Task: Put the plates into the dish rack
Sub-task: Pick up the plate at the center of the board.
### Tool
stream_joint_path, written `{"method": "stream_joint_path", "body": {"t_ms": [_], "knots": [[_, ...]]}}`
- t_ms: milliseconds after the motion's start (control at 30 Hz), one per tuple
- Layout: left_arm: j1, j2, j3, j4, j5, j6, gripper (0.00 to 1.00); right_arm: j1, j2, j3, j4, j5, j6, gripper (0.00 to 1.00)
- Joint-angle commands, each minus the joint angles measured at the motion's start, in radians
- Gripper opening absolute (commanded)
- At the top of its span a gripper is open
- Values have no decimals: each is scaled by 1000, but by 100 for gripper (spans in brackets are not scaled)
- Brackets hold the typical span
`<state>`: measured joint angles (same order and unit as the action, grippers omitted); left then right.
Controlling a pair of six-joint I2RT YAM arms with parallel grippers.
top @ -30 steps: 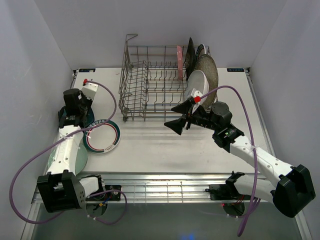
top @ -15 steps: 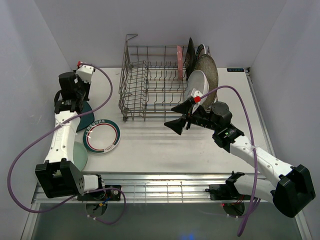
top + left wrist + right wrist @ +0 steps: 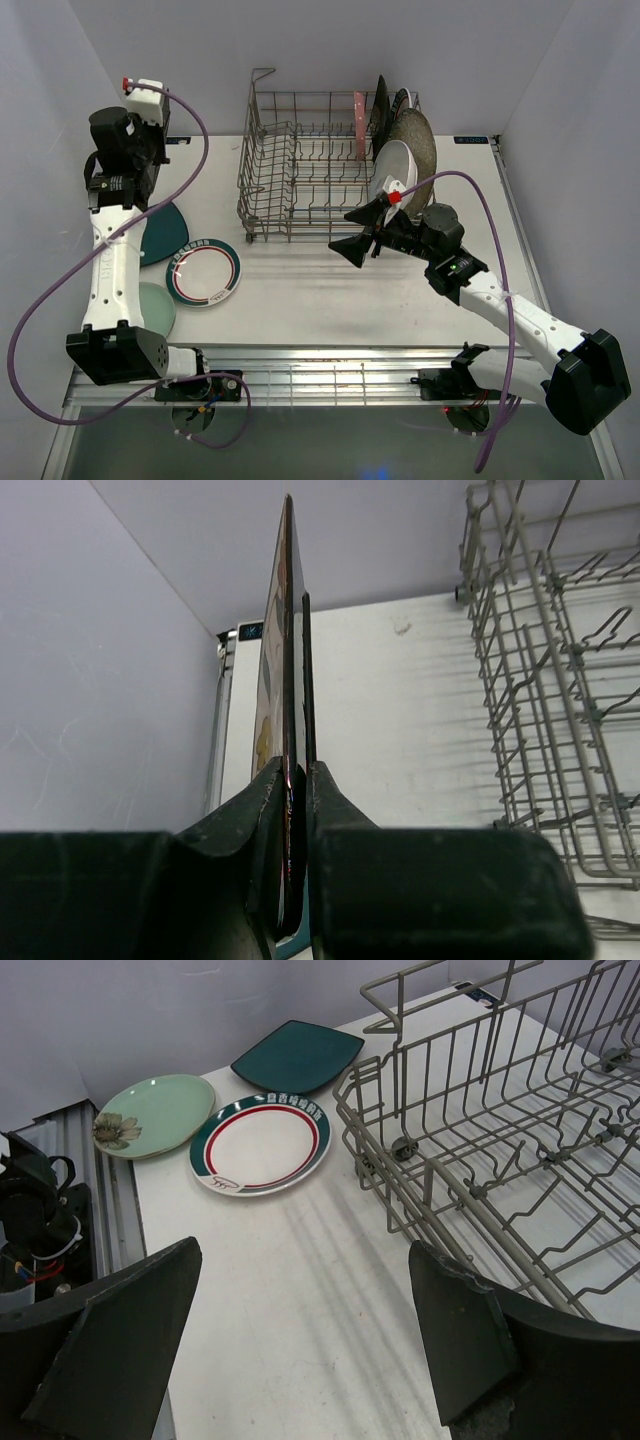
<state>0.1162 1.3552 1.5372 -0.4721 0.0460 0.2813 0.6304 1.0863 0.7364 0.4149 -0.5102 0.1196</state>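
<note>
Over the white worktop (image 3: 330,290), the left claw (image 3: 297,776) clamps the rim of 1 plate (image 3: 286,630), likely hard, slippery and breakable, while the right claw (image 3: 300,1345) hangs apart.

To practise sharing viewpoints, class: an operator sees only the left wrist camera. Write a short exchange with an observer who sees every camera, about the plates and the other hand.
Operator: My left hand grips a plate edge-on. Which plates lie on the table?
Observer: Three: a teal square plate, a teal-rimmed round plate and a pale green plate.
Operator: Is the right hand free?
Observer: Yes, it is open and empty, just in front of the dish rack.
</note>
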Motion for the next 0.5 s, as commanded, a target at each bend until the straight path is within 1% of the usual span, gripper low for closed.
{"method": "stream_joint_path", "body": {"t_ms": [0, 133, 333, 467], "knots": [[2, -30, 139, 141, 48, -42, 0, 3, -12, 1, 33, 21, -11, 90], [2, 7, 231, 89, 101, -93, 0, 3, -16, -3, 36, 41, -8, 90], [-3, 48, 360, 63, 189, -184, 0, 3, -23, -14, 44, 85, 2, 90], [-65, 91, 457, 33, 178, -206, 0, 3, -31, -20, 48, 90, 6, 90]]}}
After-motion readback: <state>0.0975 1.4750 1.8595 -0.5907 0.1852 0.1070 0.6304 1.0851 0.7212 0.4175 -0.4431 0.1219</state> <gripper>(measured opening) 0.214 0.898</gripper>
